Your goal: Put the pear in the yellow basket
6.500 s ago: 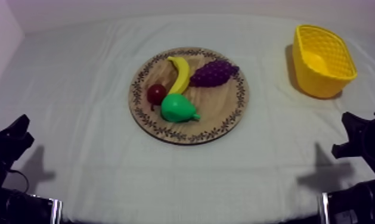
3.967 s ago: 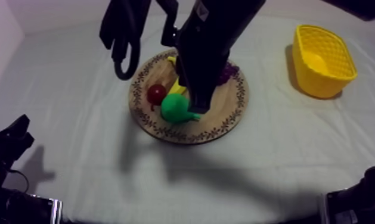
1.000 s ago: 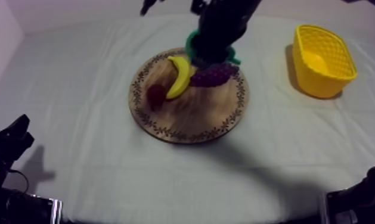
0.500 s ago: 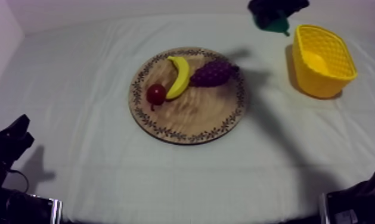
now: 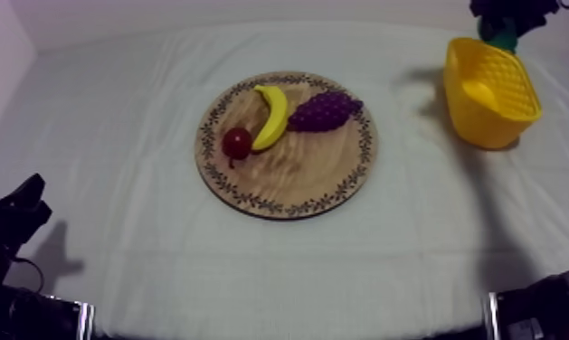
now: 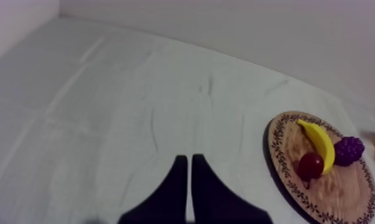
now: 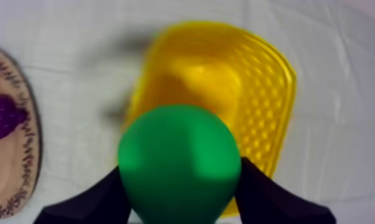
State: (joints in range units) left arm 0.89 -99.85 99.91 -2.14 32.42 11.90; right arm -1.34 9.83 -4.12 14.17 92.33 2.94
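Now the right gripper (image 5: 512,13) grips the pear (image 7: 179,164) at the far right, about over the basket's (image 5: 492,125) far rim, its hollow just below and nearer; the left gripper (image 6: 188,159) rests closed, empty

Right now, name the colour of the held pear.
Green; the pear shows best in the right wrist view.

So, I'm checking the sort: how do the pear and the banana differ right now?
The pear is green and rounded, the banana yellow and curved. The pear hangs in the air by the yellow basket, the banana lies on the wooden board. The right claw is shut on the pear; nothing holds the banana. Both are toy fruit.
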